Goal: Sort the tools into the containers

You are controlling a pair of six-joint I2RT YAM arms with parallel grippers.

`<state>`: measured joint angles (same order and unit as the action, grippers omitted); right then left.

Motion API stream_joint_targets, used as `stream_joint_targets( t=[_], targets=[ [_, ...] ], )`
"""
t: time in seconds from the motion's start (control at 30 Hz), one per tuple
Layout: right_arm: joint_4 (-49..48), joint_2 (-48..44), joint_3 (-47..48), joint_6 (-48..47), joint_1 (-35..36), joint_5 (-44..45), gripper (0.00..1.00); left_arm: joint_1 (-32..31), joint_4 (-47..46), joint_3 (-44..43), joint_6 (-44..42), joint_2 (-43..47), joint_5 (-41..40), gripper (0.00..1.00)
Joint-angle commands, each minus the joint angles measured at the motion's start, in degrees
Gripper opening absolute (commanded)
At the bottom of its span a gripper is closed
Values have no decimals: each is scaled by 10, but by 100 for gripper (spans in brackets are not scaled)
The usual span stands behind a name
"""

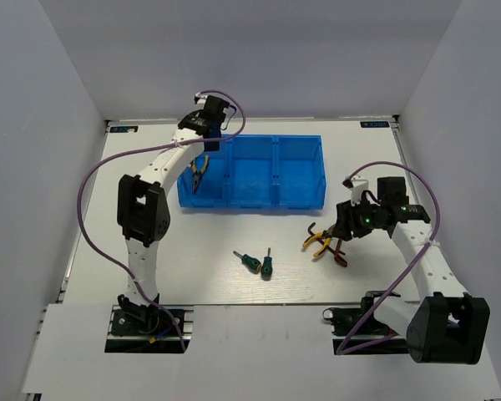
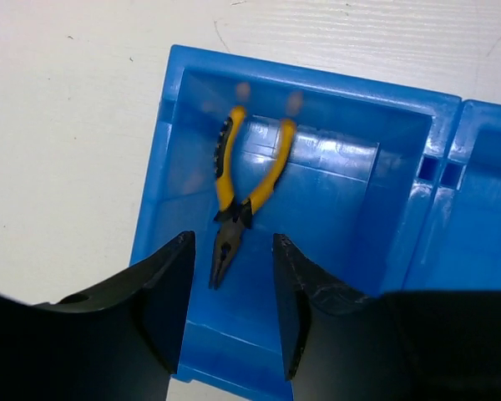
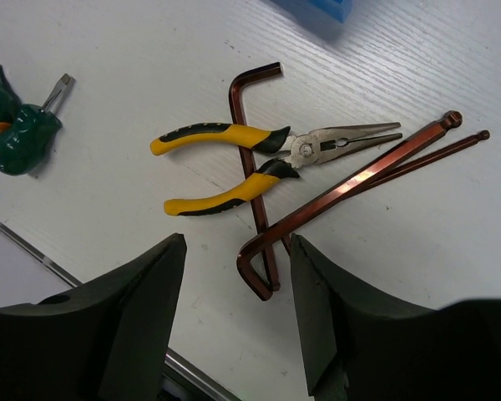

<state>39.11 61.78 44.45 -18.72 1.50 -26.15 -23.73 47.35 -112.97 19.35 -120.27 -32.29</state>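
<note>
The white bench (image 1: 234, 288) is the biggest thing here, and two arms stand at its near edge. The left arm (image 1: 142, 209) rises from the near left corner, bends, and reaches out toward the far edge. Its left gripper (image 2: 232, 241) hangs over the left end of the blue bin (image 2: 154, 184) and points down into it. Its two fingers are spread wide and hold nothing.

The right arm (image 1: 423, 255) stands at the near right corner, folds at the elbow and leans in toward the middle of the bench. Its right gripper (image 3: 235, 242) hangs low over some tools. Its fingers are wide apart too, with nothing between them.

The blue bin sits close to the far edge, about halfway along it. It has three square boxes in a row. In the box nearest the left edge is a yellow pliers (image 2: 238, 188), its nose pointing toward the gripper. The handle ends look smeared, so I cannot tell if it lies flat on the bottom.

Toward the right edge, the other pliers (image 3: 259, 159) lies on the bench across a brown hex key (image 3: 249, 163). Two longer hex keys (image 3: 376, 170) lie side by side just beside its nose. The bent end of one of them touches the first key. Two green screwdrivers (image 1: 266, 267) lie close together near the near edge, about halfway along.

From above, the right gripper covers part of the keys. In the right wrist view, one screwdriver is cut off at the side. In the left wrist view, the fingers hide part of the bin's near wall.
</note>
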Motion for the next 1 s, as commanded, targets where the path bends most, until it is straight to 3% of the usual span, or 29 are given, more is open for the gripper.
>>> stream_joint_targets(
  t=[0.0,0.07,0.1,0.13,0.17,0.27,0.33,0.47,0.57,0.8,0.97],
  targets=[
    [11,2,20,-26,-2,-28,59,0,-2,3,2,80,6,53],
    [9,5,18,-33,-3,-30,57,0,-8,27,2,110,36,46],
    [5,5,17,-33,-2,-22,53,-6,-13,41,-4,150,53,32],
    [4,9,17,-29,0,-15,41,-6,-22,85,-4,175,86,6],
    [-13,12,14,-23,1,21,36,-11,-34,115,-4,203,107,0],
    [-39,30,9,14,2,85,23,-25,-95,250,-4,317,212,0],
    [-47,42,-8,45,2,102,25,-32,-101,340,12,366,271,2],
    [-69,55,-31,96,5,115,33,-48,-109,490,45,489,322,43],
    [-70,61,-40,123,17,93,40,-59,-114,535,57,535,322,54],
    [-73,90,-30,175,45,68,47,-76,-120,575,69,573,322,58],
    [-97,114,-37,205,67,103,49,-86,-125,580,75,573,322,58]
  ],
)
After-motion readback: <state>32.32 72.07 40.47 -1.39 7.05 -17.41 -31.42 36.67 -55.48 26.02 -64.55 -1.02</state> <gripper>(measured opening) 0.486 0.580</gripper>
